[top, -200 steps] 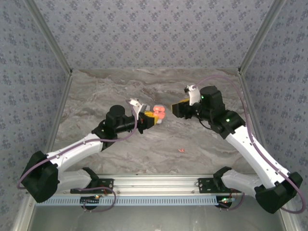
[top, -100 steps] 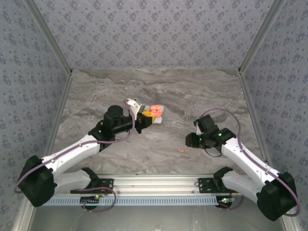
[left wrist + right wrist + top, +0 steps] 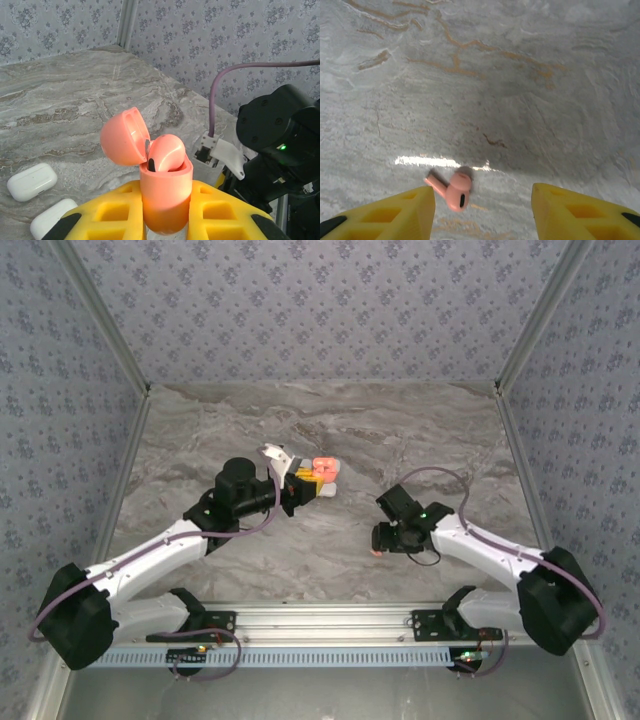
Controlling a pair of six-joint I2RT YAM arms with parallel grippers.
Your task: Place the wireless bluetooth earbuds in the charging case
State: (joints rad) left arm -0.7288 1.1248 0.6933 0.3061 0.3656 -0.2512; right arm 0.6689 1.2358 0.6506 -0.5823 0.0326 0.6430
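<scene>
My left gripper is shut on the pink charging case and holds it upright with its lid swung open. One pink earbud sits in the case. In the top view this case is above the table's middle, at the tip of the left gripper. A second pink earbud lies loose on the marble table. My right gripper hangs open just above it, and the bud is close to the left yellow finger. From the top view, the right gripper is over that bud.
Two white closed cases lie on the marble below the left gripper. The right arm's black wrist and its purple cable are close on the right of the held case. Patterned walls enclose the table on three sides.
The right arm swung from beside the held case down toward the near edge and now hovers over the loose pink earbud. The left arm stayed in place, still gripping the case.
</scene>
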